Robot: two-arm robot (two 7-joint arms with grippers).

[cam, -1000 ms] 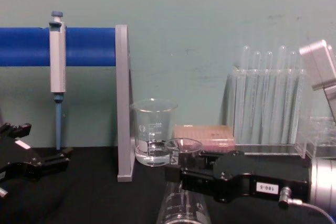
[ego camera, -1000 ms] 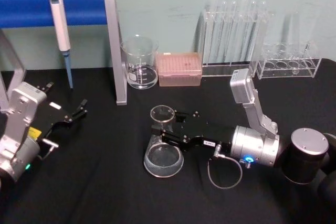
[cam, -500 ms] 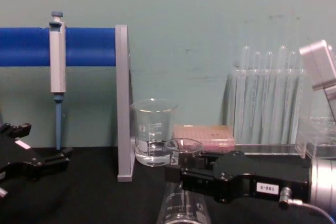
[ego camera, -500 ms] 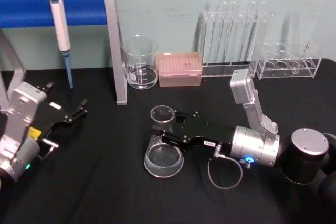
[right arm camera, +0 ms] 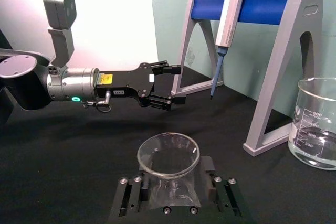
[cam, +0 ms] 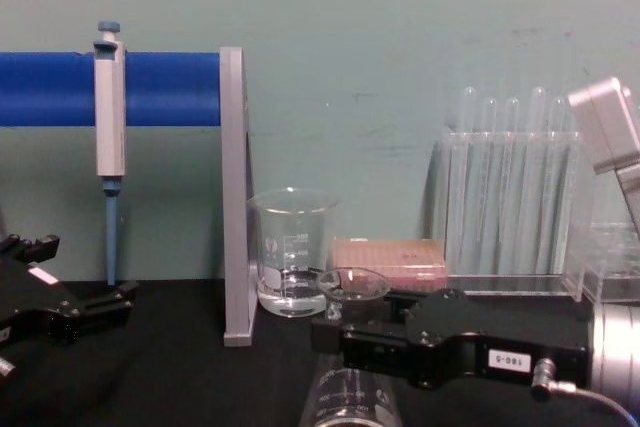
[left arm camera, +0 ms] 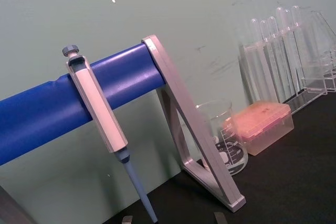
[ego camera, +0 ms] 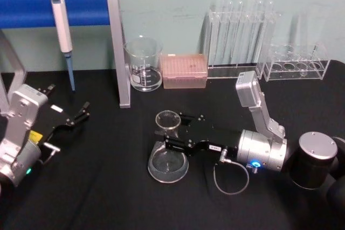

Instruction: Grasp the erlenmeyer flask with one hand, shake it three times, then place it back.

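The erlenmeyer flask (ego camera: 168, 157) is clear glass with a wide base and a flared rim, standing upright near the middle of the black table. My right gripper (ego camera: 169, 136) reaches in from the right and is opening around its neck just under the rim. In the right wrist view the flask's rim (right arm camera: 168, 155) sits between the two black fingers (right arm camera: 125, 203). In the chest view the flask (cam: 350, 397) is low at centre, with the right gripper (cam: 335, 332) opening around the neck. Whether the base touches the cloth I cannot tell. My left gripper (ego camera: 75, 118) rests open at the far left, also seen as the left gripper (right arm camera: 178, 83).
A glass beaker (ego camera: 143, 71) holding a little liquid, a pink tip box (ego camera: 184, 71) and test tube racks (ego camera: 240, 36) line the back wall. A pipette (ego camera: 62, 25) hangs on the blue-barred stand (ego camera: 116, 52) at back left. Open black cloth lies in front of the flask.
The flask's rim is in about the same place, and the right gripper has opened a little. The left arm has not moved.
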